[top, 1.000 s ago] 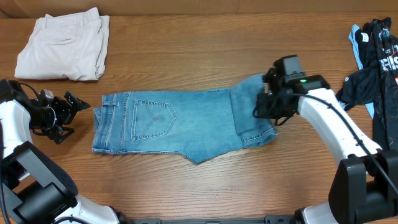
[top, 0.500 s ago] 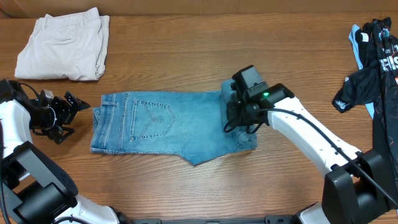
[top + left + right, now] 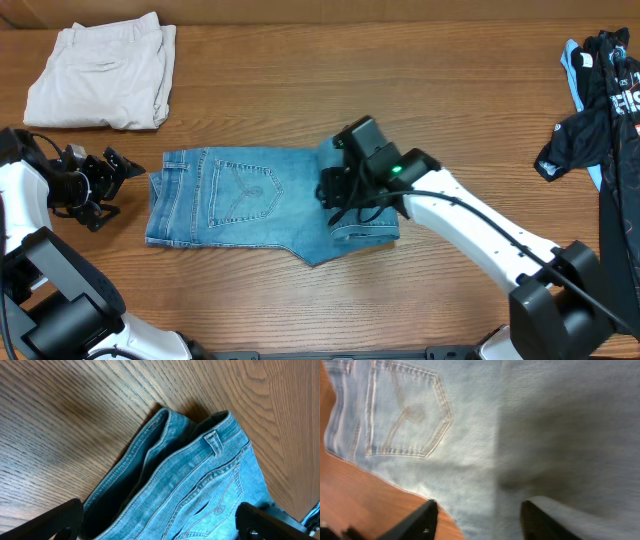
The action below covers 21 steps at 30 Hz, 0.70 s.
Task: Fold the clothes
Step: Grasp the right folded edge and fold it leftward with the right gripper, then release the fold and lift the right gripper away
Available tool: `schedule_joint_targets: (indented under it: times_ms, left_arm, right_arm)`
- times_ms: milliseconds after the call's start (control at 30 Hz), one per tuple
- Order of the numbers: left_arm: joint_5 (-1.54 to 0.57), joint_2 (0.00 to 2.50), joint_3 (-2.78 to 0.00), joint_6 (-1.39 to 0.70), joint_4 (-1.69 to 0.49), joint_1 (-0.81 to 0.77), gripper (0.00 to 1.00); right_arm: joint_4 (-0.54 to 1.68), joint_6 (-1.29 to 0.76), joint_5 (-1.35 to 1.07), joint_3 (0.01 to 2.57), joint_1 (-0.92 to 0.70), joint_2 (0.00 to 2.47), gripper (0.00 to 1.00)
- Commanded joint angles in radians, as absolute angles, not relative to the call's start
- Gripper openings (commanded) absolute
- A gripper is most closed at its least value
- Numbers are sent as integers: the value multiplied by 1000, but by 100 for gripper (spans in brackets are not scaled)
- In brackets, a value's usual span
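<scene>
The clothes, light blue jeans [image 3: 240, 195], lie flat at the table's middle, their legs folded over leftward into a short stack. My right gripper [image 3: 340, 190] hovers low over the folded right end. In the right wrist view its fingers [image 3: 479, 510] stand apart above the denim [image 3: 420, 410] with a back pocket ahead, nothing pinched between them. My left gripper [image 3: 110, 170] rests open just left of the waistband. The left wrist view shows the waistband and belt loop [image 3: 200, 475] beyond its wide-spread fingers [image 3: 160, 527].
Folded cream-beige trousers [image 3: 100, 75] lie at the back left. A black garment with white lettering and blue trim [image 3: 600, 100] sprawls at the right edge. Bare wooden table [image 3: 300, 90] surrounds the jeans.
My right gripper has travelled left across the table, drawing the jeans' leg end toward the seat, then parted its fingers and released the cloth. The left arm has stayed still.
</scene>
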State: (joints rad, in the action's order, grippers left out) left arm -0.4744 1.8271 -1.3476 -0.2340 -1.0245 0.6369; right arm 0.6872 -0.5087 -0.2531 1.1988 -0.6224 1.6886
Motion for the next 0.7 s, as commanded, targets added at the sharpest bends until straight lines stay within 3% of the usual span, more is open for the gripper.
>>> schedule_joint_targets:
  times_ms: [0, 267, 300, 433, 533, 667]
  left_arm:
    - [-469, 1818, -1343, -240, -1024, 640, 100]
    - [-468, 1818, -1343, -240, -1024, 640, 100]
    - [-469, 1818, -1343, -240, -1024, 640, 100]
    - [-469, 1818, -1343, -240, -1024, 640, 100]
    - [-469, 1818, -1343, -241, -1024, 640, 100]
    - [-469, 1818, -1343, -241, -1024, 640, 100]
  right_arm:
    - [673, -551, -286, 1219, -646, 1717, 60]
    - [852, -496, -269, 1382, -552, 1683, 59]
    - [902, -469, -263, 1425, -523, 1676, 56]
    - [983, -408, -281, 1472, -438, 1676, 16]
    - [975, -334, -368, 1448, -393, 1699, 4]
    - [876, -240, -620, 1373, -351, 1766, 4]
